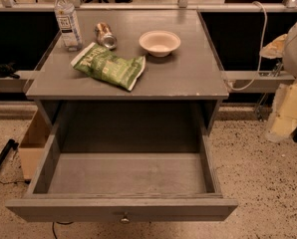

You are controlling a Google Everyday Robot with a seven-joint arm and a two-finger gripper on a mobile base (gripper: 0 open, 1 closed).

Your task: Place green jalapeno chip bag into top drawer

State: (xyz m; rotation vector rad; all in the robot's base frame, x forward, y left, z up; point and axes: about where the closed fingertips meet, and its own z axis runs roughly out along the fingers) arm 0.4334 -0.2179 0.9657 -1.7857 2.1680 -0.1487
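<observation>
On the desk [188,73] we saw a bottle [68,21] at rear left, a crushed can [105,35] beside it, the green jalapeno chip bag [108,66] lying flat before both, then a bowl [159,43]. Below, the top drawer [123,209] stood pulled open. The gripper [288,111] hung beyond the desk's right edge; whether open or closed, we could not tell.

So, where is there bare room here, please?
The top drawer is bare, as is the tabletop right of the bowl. The water bottle, crushed can and green jalapeno chip bag crowd its left. The gripper is unseen.
</observation>
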